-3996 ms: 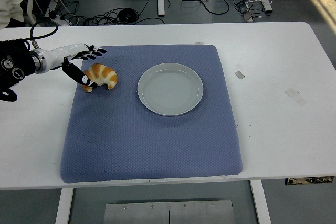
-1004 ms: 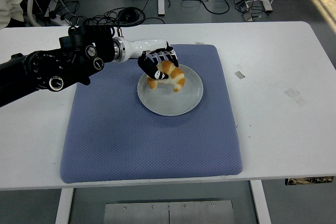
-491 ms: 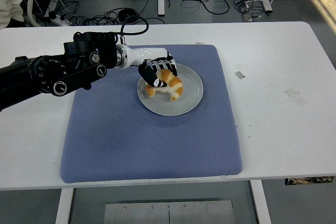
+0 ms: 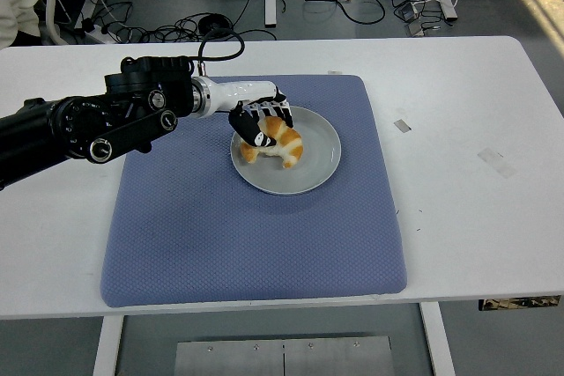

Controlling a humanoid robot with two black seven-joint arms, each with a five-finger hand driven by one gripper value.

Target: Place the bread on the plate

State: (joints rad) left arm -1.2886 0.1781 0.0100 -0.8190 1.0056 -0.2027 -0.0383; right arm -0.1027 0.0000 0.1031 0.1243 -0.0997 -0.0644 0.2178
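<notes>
The bread (image 4: 280, 144) already rests on the plate (image 4: 317, 165), at about nine o'clock inside its rim, with my left hand (image 4: 256, 124) still wrapped around it, so only letting go remains.

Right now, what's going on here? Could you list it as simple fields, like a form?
bread: croissant lying on the left part of the plate
plate: pale grey plate, on the blue mat
left hand: left hand over the croissant, fingers wrapped on it
right hand: not in view
table: white table, mat in the middle
</notes>
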